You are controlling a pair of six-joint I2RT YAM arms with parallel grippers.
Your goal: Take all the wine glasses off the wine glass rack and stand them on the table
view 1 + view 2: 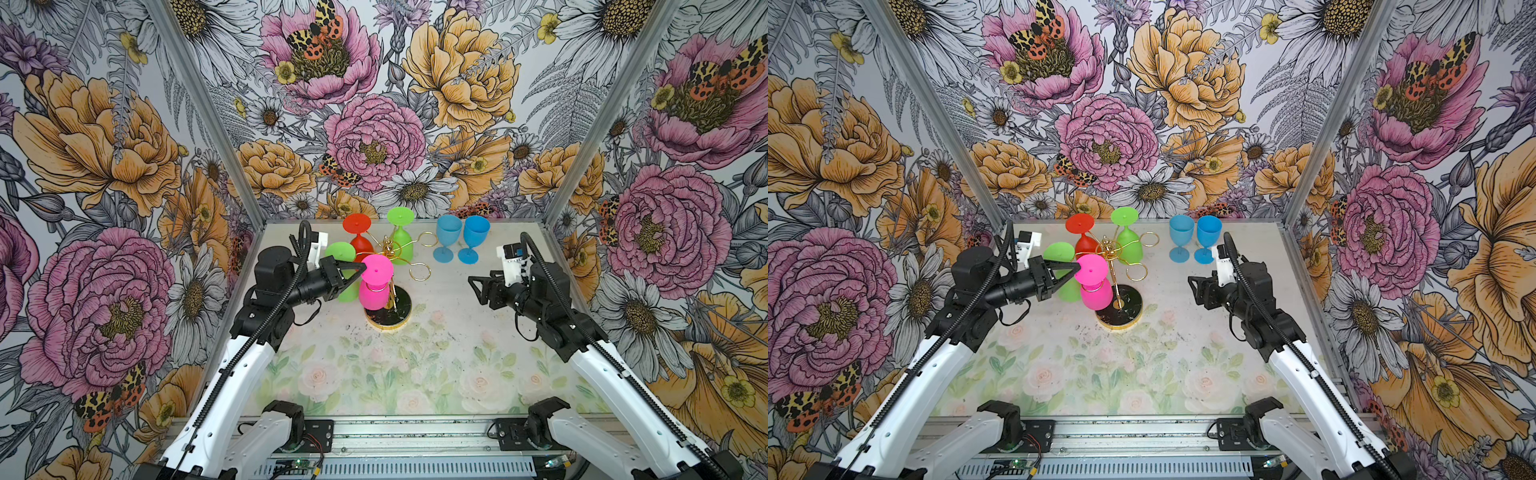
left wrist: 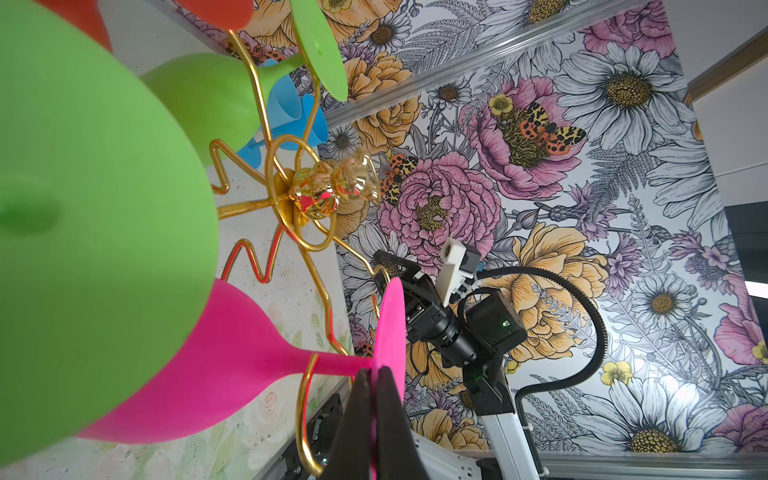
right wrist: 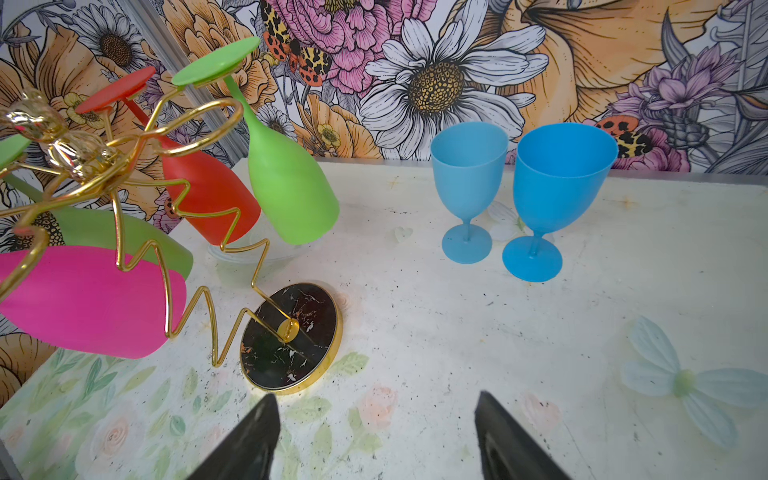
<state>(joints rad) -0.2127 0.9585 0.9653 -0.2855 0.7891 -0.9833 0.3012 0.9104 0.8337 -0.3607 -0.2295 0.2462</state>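
Left wrist: L gripper (image 2: 374, 374) clamped on pink wine glass (image 2: 216, 365) foot, glass on rack (image 2: 316, 195); R gripper (image 3: 376, 397) open.

Gold wine glass rack (image 1: 389, 248), black veined base (image 3: 266, 353) — pink wine glass (image 1: 372, 294), red glass (image 1: 356, 223), blue glasses (image 1: 449, 229).

Both top views look down from high on the whole table (image 1: 457, 332). The left wrist view is right beside the pink glass (image 2: 216, 365). The right wrist view looks low across at the rack (image 3: 270, 353).
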